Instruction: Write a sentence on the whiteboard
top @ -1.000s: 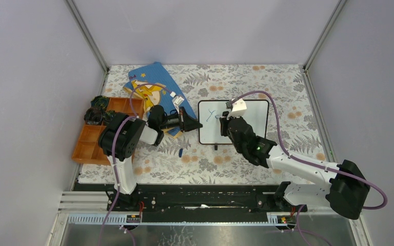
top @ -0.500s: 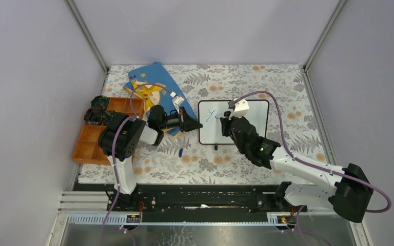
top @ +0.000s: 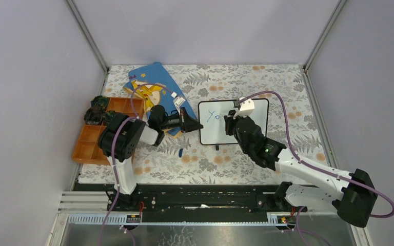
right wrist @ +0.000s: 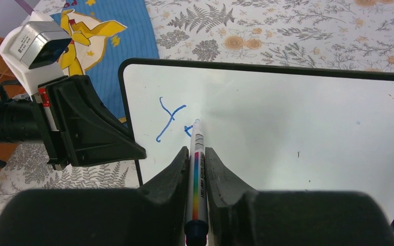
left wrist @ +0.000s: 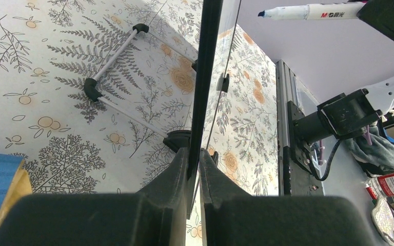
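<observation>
As left end effector [top: 197,124] clamps whiteboard [top: 213,132] and right end effector [right wrist: 196,154] grips marker [right wrist: 197,177], tray [top: 88,147] holds clutter [top: 96,110]

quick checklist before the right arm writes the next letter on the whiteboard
1. Left fingers clamped on the edge of the small white board with a thin black frame: ok.
2. Right fingers shut on the white marker pen with a rainbow stripe: ok.
3. Marker tip touching the board surface: cannot tell; it sits right beside the second letter.
4. Blue handwritten letters legible: ok, a "Y" and a second letter.
5. Bare white space to the right of the letters: ok.
6. Sentence complete: not ok, only two letters are down.
</observation>
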